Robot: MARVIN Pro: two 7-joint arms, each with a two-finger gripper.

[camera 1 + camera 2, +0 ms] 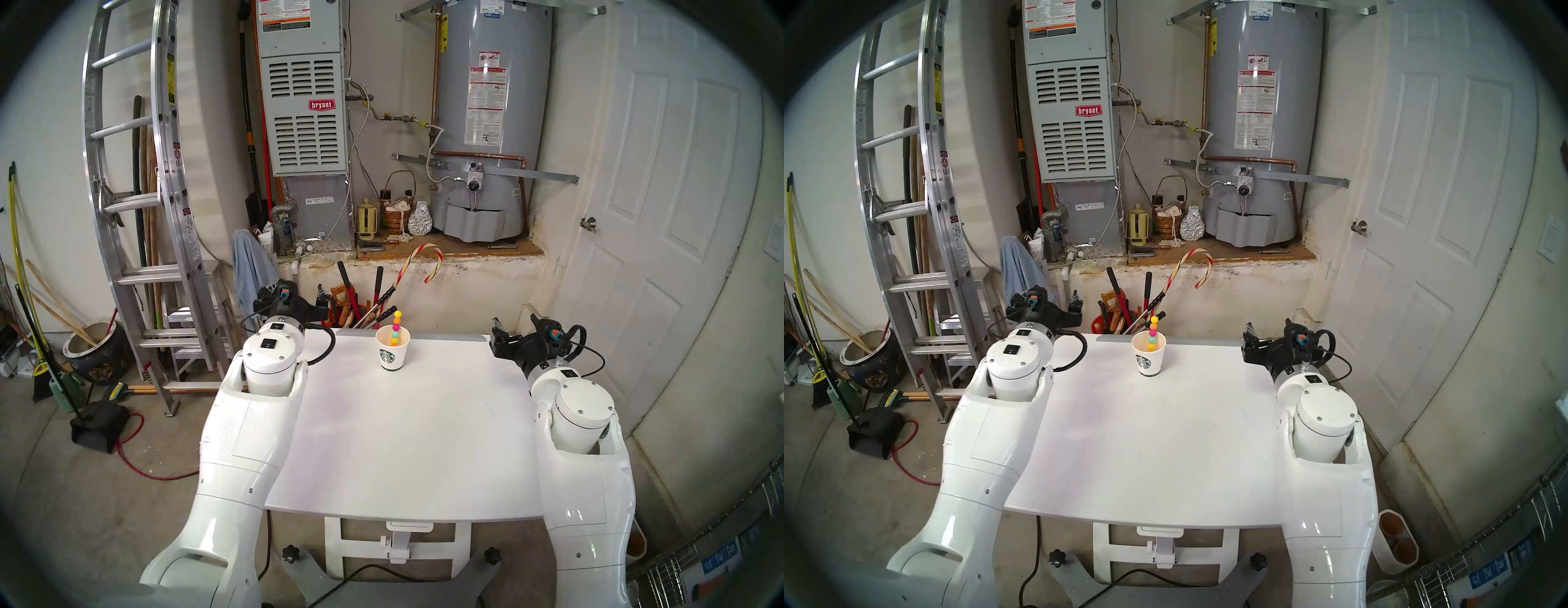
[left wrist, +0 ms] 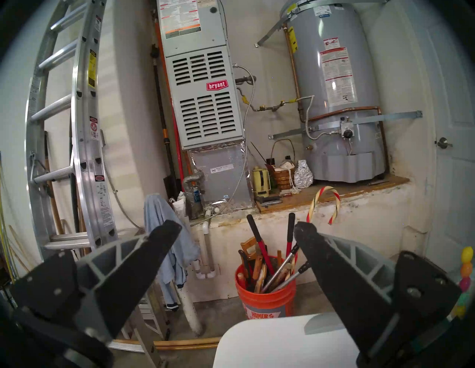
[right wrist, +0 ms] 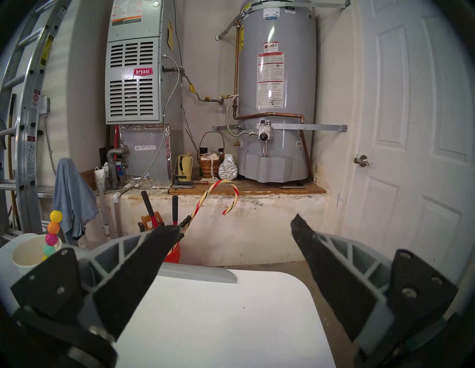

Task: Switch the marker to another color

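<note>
The marker (image 1: 396, 326) is a slim stick of yellow, orange, pink and teal balls. It stands upright in a white paper cup (image 1: 392, 356) with a green logo, at the far middle of the white table (image 1: 403, 446). My left gripper (image 1: 303, 299) hovers open and empty at the table's far left corner, left of the cup. My right gripper (image 1: 515, 325) hovers open and empty at the far right corner. The marker shows at the right edge of the left wrist view (image 2: 466, 269) and at the left of the right wrist view (image 3: 52, 231), in the cup (image 3: 25, 254).
Behind the table's far edge stands an orange bucket (image 2: 264, 300) of long-handled tools with a red-and-white candy cane (image 1: 424, 259) sticking up. A ladder (image 1: 140, 212) leans at the left. A white door (image 1: 657, 212) is at the right.
</note>
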